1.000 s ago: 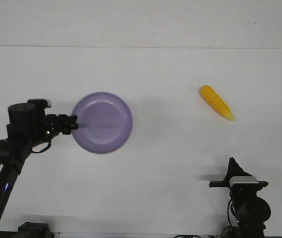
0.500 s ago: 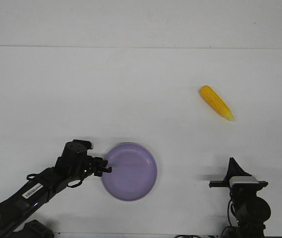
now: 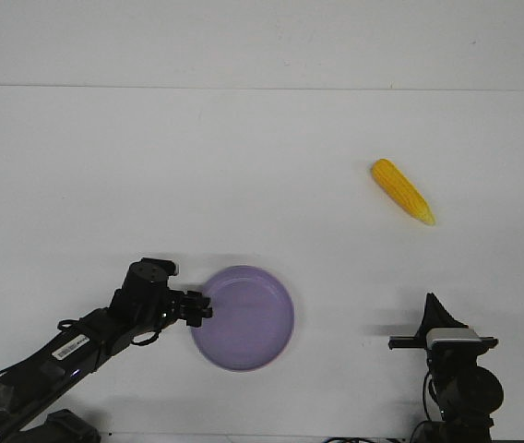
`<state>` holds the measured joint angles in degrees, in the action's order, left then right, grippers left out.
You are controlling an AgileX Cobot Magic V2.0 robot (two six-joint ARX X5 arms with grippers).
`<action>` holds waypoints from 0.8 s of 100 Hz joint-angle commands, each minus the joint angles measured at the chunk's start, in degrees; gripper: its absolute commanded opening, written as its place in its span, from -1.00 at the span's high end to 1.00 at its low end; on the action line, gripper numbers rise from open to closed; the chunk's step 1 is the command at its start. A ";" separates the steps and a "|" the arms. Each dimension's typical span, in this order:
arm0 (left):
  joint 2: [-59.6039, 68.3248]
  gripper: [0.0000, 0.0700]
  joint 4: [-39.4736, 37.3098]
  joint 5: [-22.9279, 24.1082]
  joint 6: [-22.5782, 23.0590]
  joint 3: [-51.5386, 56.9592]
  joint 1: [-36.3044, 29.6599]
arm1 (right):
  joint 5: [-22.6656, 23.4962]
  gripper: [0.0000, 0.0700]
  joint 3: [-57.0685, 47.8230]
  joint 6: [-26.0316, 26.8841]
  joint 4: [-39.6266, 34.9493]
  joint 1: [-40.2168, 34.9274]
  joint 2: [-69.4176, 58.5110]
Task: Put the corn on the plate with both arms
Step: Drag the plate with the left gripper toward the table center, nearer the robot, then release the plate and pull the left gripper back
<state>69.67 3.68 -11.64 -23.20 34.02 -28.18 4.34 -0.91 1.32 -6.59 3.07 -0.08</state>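
The lavender-purple plate (image 3: pixel 248 318) lies on the white table near the front, left of centre. My left gripper (image 3: pixel 199 309) is at the plate's left rim, its jaws opening to let go of the rim. The yellow-orange corn (image 3: pixel 402 191) lies alone on the table at the right, tip pointing front-right, far from both grippers. My right gripper (image 3: pixel 431 309) points up at the front right, well short of the corn; its black fingers look closed together and hold nothing.
The white table (image 3: pixel 262 166) stretches back to a pale wall. The left arm (image 3: pixel 68 346) reaches in from the front left corner. The right arm's wrist box (image 3: pixel 451 339) sits at the front right edge.
The left gripper has carried the plate from the table's left side down to the front, left of centre, then nudged it slightly right. The corn and right arm have not moved.
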 commanded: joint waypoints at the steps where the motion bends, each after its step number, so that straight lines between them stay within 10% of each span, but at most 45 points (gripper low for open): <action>1: -0.07 -0.21 -0.37 0.22 0.44 0.28 -0.39 | -0.07 0.95 0.17 -0.26 0.59 0.17 0.02; 45: -25.55 -0.21 4.81 5.22 4.11 0.33 -0.24 | 0.17 0.95 0.17 -0.09 1.01 0.17 0.02; 80: -52.37 -0.20 19.65 13.75 7.72 0.24 -0.24 | 4.94 0.96 0.17 13.16 2.16 0.11 0.02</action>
<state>18.22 22.35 1.04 -16.82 34.02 -28.18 9.43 -0.91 9.21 -6.28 3.07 -0.08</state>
